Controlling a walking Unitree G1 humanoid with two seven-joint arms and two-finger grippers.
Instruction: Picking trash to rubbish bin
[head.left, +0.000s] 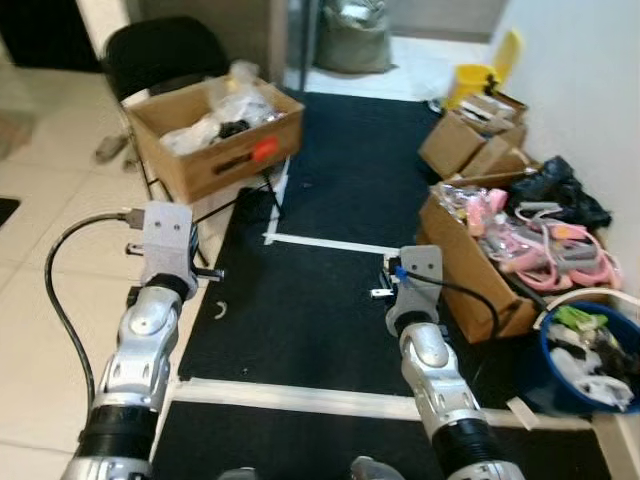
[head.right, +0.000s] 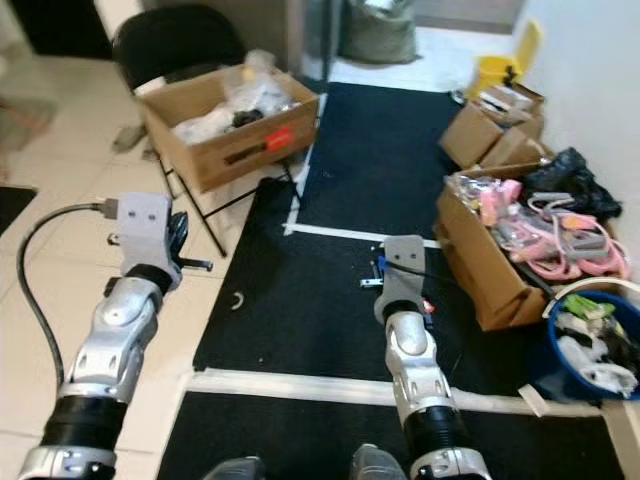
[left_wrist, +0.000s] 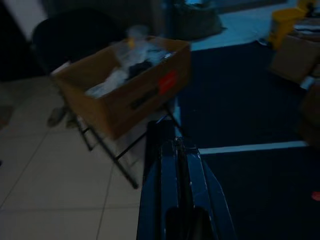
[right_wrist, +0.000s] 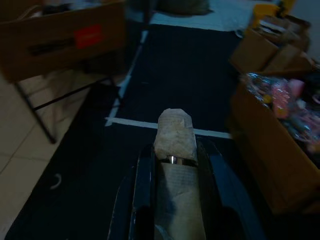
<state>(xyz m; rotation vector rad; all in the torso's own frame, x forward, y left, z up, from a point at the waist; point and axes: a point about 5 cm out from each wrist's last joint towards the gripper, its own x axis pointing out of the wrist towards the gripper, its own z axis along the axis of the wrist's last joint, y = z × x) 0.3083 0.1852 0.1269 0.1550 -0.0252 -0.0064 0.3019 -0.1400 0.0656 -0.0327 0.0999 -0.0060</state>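
A black mat (head.left: 340, 200) covered the floor, with a cardboard box (head.left: 215, 135) of plastic scraps on a folding stand at its left edge and a blue bin (head.left: 590, 362) (already holding rubbish) near its right front corner. Over the mat's middle, the right gripper (right_wrist: 175, 160) held a crumpled beige wrapper (right_wrist: 174, 135) pinched between its fingers. The left gripper (left_wrist: 181, 170), above the mat's left edge, had its fingers pressed together, holding nothing.

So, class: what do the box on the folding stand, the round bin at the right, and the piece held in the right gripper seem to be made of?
Box on the stand: matte brown corrugated cardboard, with folded flaps. Round bin: smooth blue plastic, probably, with a slight sheen. Piece in the right gripper: pale, creased, likely crumpled paper or tissue, held between its black fingers.
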